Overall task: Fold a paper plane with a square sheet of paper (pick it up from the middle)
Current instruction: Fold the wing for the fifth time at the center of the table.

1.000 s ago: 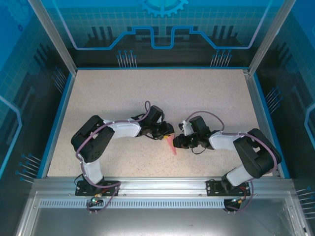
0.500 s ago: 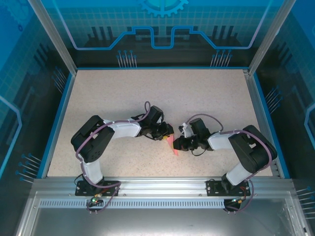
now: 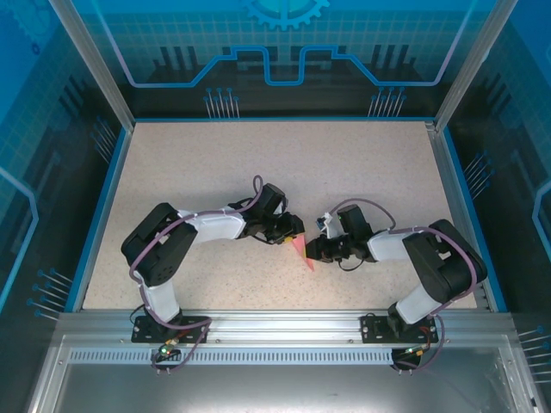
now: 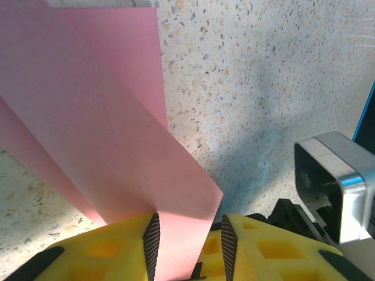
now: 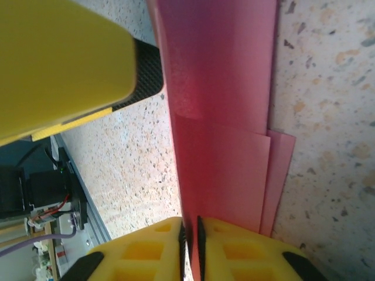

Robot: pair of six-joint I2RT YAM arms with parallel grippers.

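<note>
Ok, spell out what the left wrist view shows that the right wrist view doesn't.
Left wrist view: the pink paper seen broad-face, running down between the jaws of the left gripper, which stand apart; a silver block at right. Right wrist view: the jaws of the right gripper pinched on the paper's thin edge, its stepped folded layers, a yellow finger of the other gripper beside the paper, and cabling at lower left. Both: the paper and the speckled table.

Left pincer (image 4: 188, 237) ajar, right pincer (image 5: 190, 231) pinched
</note>
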